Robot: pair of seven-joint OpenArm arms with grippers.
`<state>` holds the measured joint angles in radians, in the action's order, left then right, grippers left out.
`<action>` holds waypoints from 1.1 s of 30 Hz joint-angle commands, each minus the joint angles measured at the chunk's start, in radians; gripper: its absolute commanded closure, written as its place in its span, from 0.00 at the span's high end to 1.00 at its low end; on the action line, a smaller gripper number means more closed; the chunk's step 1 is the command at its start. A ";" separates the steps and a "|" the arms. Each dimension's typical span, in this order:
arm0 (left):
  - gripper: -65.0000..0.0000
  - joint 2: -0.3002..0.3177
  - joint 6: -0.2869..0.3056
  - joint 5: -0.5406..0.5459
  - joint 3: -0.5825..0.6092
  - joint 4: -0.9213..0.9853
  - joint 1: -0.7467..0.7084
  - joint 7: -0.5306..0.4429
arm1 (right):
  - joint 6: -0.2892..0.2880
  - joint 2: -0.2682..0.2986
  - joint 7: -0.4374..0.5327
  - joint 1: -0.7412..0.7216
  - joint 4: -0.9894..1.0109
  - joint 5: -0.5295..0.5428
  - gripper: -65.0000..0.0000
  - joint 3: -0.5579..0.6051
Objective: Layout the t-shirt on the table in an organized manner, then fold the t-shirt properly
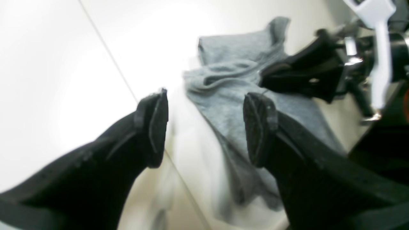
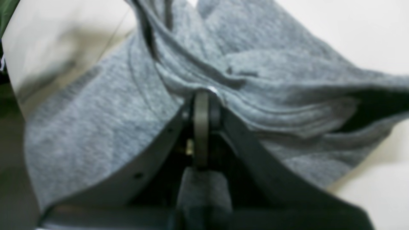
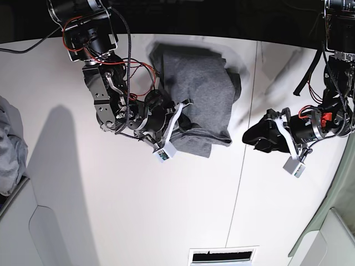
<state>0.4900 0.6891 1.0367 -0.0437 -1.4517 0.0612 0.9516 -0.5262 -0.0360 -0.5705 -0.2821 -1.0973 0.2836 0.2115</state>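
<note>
1 hand (image 2: 202, 105) clamped on t-shirt (image 3: 202, 94)

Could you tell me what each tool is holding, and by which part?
The right tool pinches the t-shirt at a bunched fold near its edge; the left tool is open and empty.

Grey t-shirt (image 3: 202, 94) bunched (partly folded), on white table (image 3: 111, 210), far side

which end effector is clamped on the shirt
The right end effector, on the base view's left, is shut on the grey t-shirt. The left end effector stands open beside it over the white table, holding nothing.
</note>
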 commanded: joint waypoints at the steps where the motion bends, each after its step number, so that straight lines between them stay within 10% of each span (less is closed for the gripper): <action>1: 0.60 0.011 0.009 0.087 -0.003 -0.015 0.005 0.012 | -0.004 -0.008 0.010 -0.022 -0.042 0.023 0.00 0.000; 6: 0.58 -0.003 0.009 0.211 -0.003 -0.053 -0.091 0.051 | -0.004 -0.009 0.001 -0.022 -0.180 0.065 0.00 0.000; 14: 0.05 -0.074 0.009 0.126 0.001 -0.097 -0.204 0.007 | -0.005 -0.076 -0.002 -0.031 -0.198 -0.019 0.00 0.010; 25: 0.05 -0.096 0.009 -0.091 0.099 0.057 -0.216 -0.146 | -0.001 -0.079 0.127 -0.182 0.266 -0.171 0.00 0.033; 33: 0.05 -0.079 0.009 -0.127 0.108 0.010 -0.163 -0.183 | -0.001 -0.078 0.099 -0.179 0.120 -0.101 0.00 0.031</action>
<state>0.4000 0.6880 0.8810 0.0715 -1.4220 -0.1162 0.7883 -0.5266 -0.1074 -0.4969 -0.4301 -0.9573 0.1619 0.2462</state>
